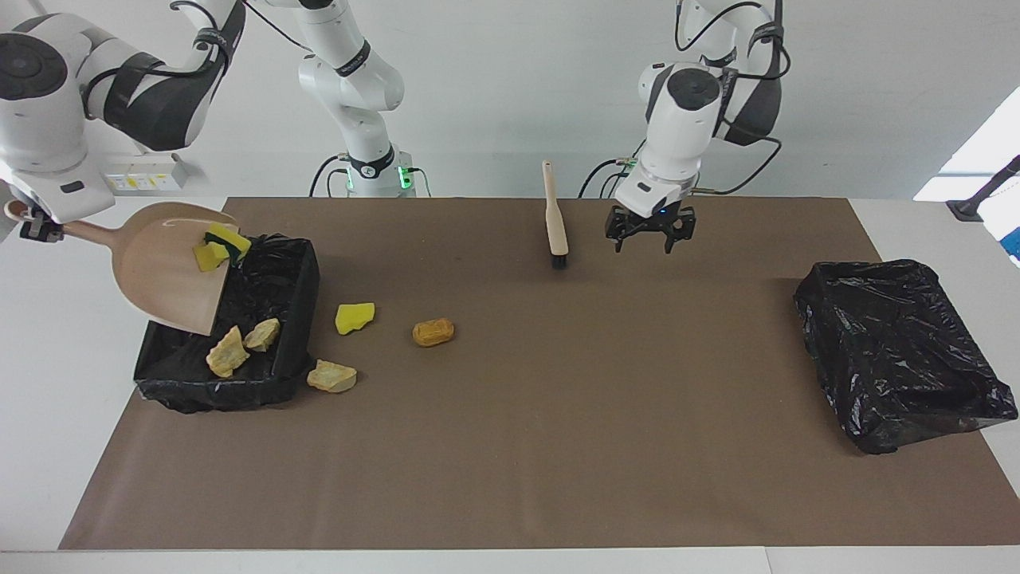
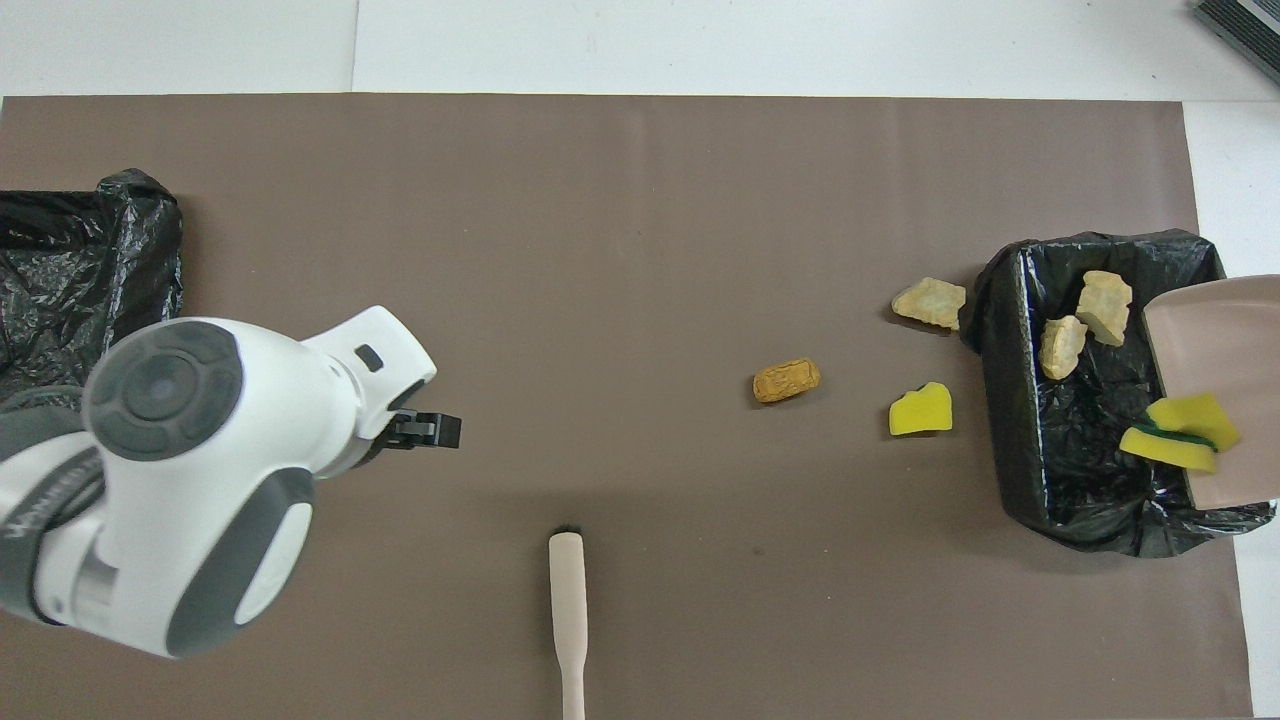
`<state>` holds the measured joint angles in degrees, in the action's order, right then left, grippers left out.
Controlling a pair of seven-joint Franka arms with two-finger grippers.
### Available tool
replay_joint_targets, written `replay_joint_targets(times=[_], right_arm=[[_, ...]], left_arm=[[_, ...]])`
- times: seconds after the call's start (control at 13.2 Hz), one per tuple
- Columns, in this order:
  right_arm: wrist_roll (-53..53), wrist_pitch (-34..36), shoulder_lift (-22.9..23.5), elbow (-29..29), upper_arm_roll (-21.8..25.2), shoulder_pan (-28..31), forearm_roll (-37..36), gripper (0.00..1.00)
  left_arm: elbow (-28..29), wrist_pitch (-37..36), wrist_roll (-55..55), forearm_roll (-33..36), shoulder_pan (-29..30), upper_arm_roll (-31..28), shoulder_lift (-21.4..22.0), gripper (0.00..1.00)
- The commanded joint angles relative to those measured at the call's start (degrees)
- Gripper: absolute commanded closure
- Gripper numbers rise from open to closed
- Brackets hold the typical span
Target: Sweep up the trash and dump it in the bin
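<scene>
I count two tan chunks (image 1: pixel 241 344) in the lined bin (image 1: pixel 295 275) at the right arm's end of the bench (image 1: pixel 558 446), two yellow sponges (image 1: pixel 217 246) sliding off the tilted dustpan (image 1: pixel 163 267), and three scraps (image 1: pixel 354 317) on the bench beside the bin. My right hand (image 1: pixel 32 226) pinches the dustpan's handle over the bin. My left hand (image 1: pixel 649 231) hangs spread just beside the one brush (image 1: pixel 555 215), near the bench's edge by the robots.

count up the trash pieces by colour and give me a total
Yellow sponge pieces: 3, two sliding off the dustpan at and, one on the mat
Pale tan chunks: 3, two in the bin at and, one beside it
Orange-brown lump: 1
Total: 7
</scene>
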<state>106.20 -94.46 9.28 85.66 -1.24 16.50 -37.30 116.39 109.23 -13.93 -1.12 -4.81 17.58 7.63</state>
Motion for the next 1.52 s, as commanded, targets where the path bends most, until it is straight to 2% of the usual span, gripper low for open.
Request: replay_joint_targets(times=[0.0,0.3,0.46,0.53,0.76,0.99,1.29,1.44], right_arm=[[-3.09,0.77,-2.69,2.84,-0.52,-1.2,-4.44,1.0],[-3.89,0.86,-4.1,2.76,-0.78,-2.44,-6.21,1.0],[-5.29,0.68,-4.01,2.49,-1.04,-2.44,-4.37,1.0],[-7.73,0.77,-4.1,2.75,-1.39,-2.52,-1.14,1.0],[-16.34,-0.46,-6.37,6.69,-2.27,-2.61,7.66,1.0],[-26.97,-1.6,-7.0,8.47,-6.21,-2.7,14.95,1.0],[-46.03,-3.27,-4.9,8.91,-7.11,-11.82,19.79,1.0],[-55.35,-4.15,-2.62,8.91,-7.2,-15.51,22.61,1.0]], left_arm=[[-10.89,-9.18,5.39,0.94,4.27,0.88,-1.82,0.0],[-26.61,-20.95,11.02,1.11,8.67,0.7,-5.06,0.0],[-33.91,-25.54,12.17,1.03,9.73,0.7,-7.88,0.0],[-36.38,-26.77,12.18,1.03,9.73,0.7,-8.93,0.0],[-36.76,-27.05,12.35,3.13,9.73,0.62,-9.03,0.0],[-36.76,-26.53,12.44,3.14,9.73,0.0,-9.03,0.0],[-36.76,-26.26,15.16,3.14,9.91,-1.92,-9.12,0.0],[-36.67,-26.17,16.99,2.96,6.16,-8.32,-9.21,0.0]])
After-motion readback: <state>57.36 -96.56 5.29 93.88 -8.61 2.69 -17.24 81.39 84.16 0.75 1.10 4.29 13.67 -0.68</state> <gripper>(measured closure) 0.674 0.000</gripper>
